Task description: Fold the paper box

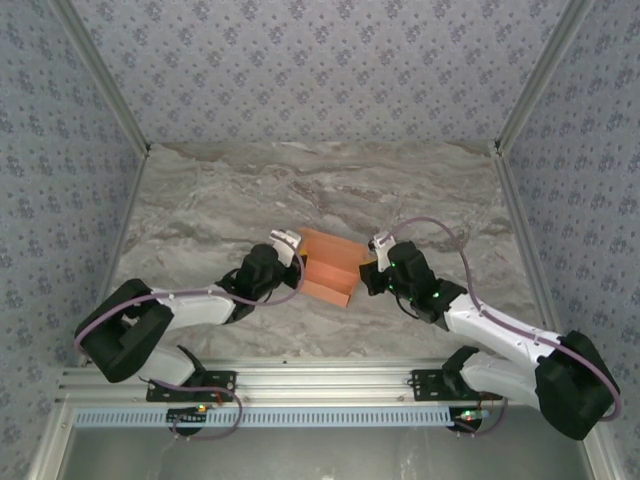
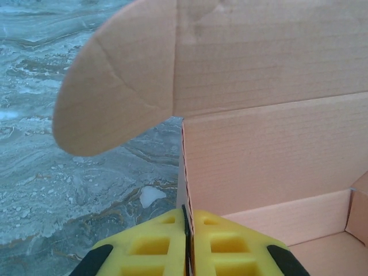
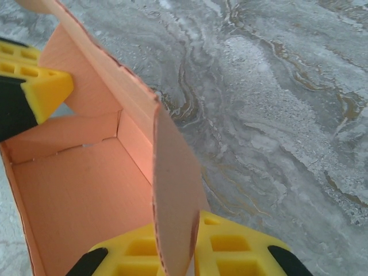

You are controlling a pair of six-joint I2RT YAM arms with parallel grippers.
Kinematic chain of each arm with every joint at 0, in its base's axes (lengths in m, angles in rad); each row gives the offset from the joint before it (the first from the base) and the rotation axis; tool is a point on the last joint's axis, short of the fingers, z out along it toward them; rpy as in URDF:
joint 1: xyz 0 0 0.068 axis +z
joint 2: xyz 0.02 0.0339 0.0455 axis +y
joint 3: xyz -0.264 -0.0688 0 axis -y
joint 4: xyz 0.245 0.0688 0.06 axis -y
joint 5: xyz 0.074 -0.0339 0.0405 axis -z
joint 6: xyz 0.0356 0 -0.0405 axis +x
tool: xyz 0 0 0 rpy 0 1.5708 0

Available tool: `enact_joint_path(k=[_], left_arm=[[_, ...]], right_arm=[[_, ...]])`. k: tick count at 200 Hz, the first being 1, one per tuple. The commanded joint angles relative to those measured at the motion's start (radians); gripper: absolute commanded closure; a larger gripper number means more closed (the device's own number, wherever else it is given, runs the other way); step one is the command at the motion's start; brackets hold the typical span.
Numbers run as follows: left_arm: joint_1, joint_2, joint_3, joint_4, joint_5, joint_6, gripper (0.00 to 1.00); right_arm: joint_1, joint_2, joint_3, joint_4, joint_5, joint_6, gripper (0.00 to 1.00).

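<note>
The orange-salmon paper box [image 1: 326, 266] stands half-formed on the marble table between both arms, its tray open upward and its lid panel raised. My left gripper [image 1: 288, 242] is at its left end, and in the left wrist view this gripper [image 2: 188, 217] is shut on the upright edge of the box's side wall [image 2: 270, 155], below a rounded flap [image 2: 115, 98]. My right gripper [image 1: 374, 252] is at the box's right end. In the right wrist view it [image 3: 192, 233] is part open around an upright side flap [image 3: 175, 190] beside the open tray [image 3: 75, 201]. The left gripper's yellow finger [image 3: 47, 89] shows at the tray's far end.
The grey marble tabletop [image 1: 320, 180] spreads beyond and around the box. Patterned walls with metal frame posts [image 1: 520, 100] close in the back and sides. An aluminium rail [image 1: 320, 385] carrying both arm bases runs along the near edge.
</note>
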Motion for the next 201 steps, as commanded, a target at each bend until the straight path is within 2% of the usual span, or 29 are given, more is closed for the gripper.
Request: enact_joint_path(k=[1,16,44,79,121,139,174,201], left_arm=[[-0.039,0.01,-0.021,0.013,0.04,-0.053,0.9],[-0.04,0.01,-0.017,0.014,0.04,-0.055,0.9],[-0.043,0.029,-0.012,0.021,0.019,-0.077,0.9],[-0.047,0.059,-0.012,0.023,-0.072,-0.125,0.92],[-0.063,0.041,-0.009,-0.003,-0.172,-0.127,0.9],[-0.065,0.041,-0.005,0.001,-0.172,-0.116,0.89],[-0.086,0.049,0.01,0.0,-0.192,-0.096,0.87],[-0.102,0.057,0.03,-0.015,-0.213,-0.082,0.85]], right_arm=[[0.029,-0.034,0.014,0.084,0.077,0.07,0.85],[0.025,-0.038,0.021,0.066,0.143,0.116,0.78],[0.019,-0.025,0.024,0.063,0.155,0.217,0.69],[-0.001,0.02,0.015,0.008,0.161,0.293,0.68],[-0.008,-0.011,0.0,-0.035,0.096,0.276,0.64],[-0.008,-0.004,0.008,-0.033,0.062,0.258,0.67],[-0.008,0.065,0.045,-0.002,-0.001,0.247,0.83],[-0.001,0.129,0.08,0.023,-0.032,0.243,0.89]])
